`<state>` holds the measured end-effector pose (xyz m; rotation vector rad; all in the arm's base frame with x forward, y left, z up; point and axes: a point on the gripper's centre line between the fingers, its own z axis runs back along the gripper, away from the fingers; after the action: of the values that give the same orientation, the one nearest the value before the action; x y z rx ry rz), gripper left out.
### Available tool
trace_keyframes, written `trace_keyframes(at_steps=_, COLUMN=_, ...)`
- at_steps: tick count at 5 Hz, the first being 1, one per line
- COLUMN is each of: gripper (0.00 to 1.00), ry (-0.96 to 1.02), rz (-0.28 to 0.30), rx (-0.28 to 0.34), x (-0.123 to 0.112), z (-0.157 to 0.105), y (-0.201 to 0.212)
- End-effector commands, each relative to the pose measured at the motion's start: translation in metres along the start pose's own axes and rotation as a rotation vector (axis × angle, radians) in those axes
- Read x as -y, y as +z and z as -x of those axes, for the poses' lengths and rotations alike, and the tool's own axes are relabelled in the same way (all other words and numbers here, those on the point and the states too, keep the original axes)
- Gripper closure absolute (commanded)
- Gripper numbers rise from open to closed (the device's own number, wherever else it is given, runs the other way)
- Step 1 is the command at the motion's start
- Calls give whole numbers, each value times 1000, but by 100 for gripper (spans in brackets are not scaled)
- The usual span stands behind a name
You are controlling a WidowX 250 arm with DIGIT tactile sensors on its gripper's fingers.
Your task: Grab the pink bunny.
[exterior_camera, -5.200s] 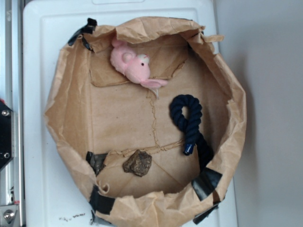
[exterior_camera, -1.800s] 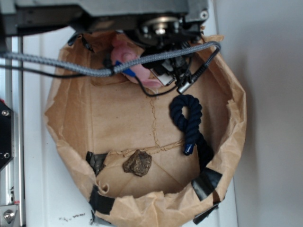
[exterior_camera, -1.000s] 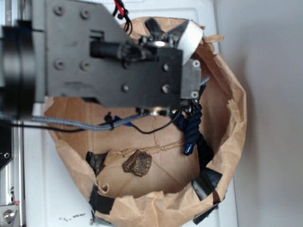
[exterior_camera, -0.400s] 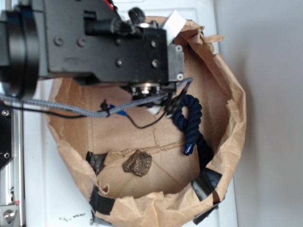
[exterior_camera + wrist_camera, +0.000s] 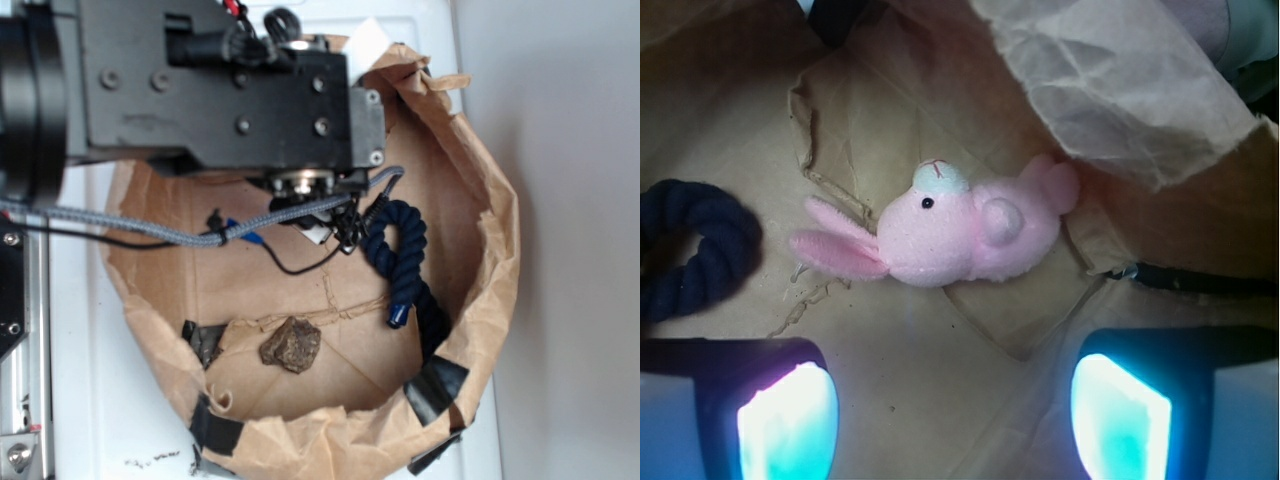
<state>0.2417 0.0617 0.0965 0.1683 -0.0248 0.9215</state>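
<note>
The pink bunny (image 5: 960,232) lies on its side on the brown paper floor of the bag, ear pointing left, in the middle of the wrist view. My gripper (image 5: 953,400) hangs open above it, its two glowing pads (image 5: 785,415) wide apart at the bottom of that view, with only paper between them. The bunny sits beyond the fingertips, touching neither. In the exterior view the black arm (image 5: 200,90) covers the bunny completely, and the fingers are hidden under it.
The crumpled paper bag wall (image 5: 495,250) rings the work area; a fold of it (image 5: 1110,80) overhangs just behind the bunny. A dark navy knotted rope (image 5: 397,250) lies right of the arm. A brown rock-like lump (image 5: 291,345) sits near the front.
The arm came in from the top left and now covers the bunny's corner in the exterior view. Over the last half second it shifted slightly up and left.
</note>
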Motion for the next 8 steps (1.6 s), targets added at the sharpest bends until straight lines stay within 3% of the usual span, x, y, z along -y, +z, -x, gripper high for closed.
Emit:
trace_keyframes(at_steps=1, gripper=0, ry=10, rz=45, rx=57, x=2, z=-11, y=17)
trace_keyframes(at_steps=3, gripper=0, ry=10, rz=45, rx=57, x=2, z=-11, y=17)
trace_keyframes(at_steps=4, gripper=0, ry=-154, rz=83, rx=101, x=15, z=-20, y=-1)
trace_keyframes(at_steps=5, gripper=0, ry=-289, rz=183, rx=104, x=23, z=-24, y=4)
trace_keyframes(at_steps=6, gripper=0, ry=-538, rz=227, rx=74, x=25, z=-19, y=5)
trace_keyframes(at_steps=7, gripper=0, ry=-752, rz=238, rx=23, x=19, z=-13, y=7)
trace_keyframes(at_steps=8, gripper=0, ry=-752, rz=238, rx=23, x=19, z=-13, y=7)
